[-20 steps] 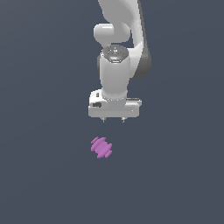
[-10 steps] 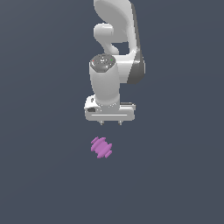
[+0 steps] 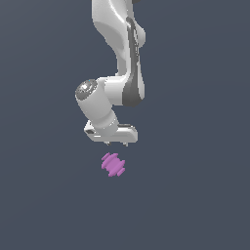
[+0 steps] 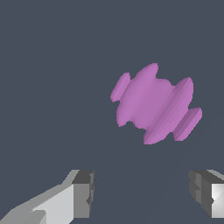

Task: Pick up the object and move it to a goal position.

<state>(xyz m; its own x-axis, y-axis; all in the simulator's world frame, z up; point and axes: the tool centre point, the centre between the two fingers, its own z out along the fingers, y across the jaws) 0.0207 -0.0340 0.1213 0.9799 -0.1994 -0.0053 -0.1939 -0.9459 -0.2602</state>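
Looking at the fingers (image 4: 83,194) first: in the wrist view they're spread wide apart with nothing between them, so the gripper (image 3: 116,143) is open and empty. In the exterior view it hangs just above the object (image 3: 113,164), not touching it as far as I can tell.

The object itself, that little purple-pink ridged spindle (image 4: 155,104), is lying on its side on the plain dark worktop (image 3: 195,195), ridges tilted at an angle to the fingers' line. From the wrist view it looks off to one side of the gap rather than centred, so I'd guess some lining up is needed before closing.

Progress-wise: early days. Nothing grasped, nothing lifted, no goal marker visible anywhere. No containers in the scene either, just arm, object and worktop.
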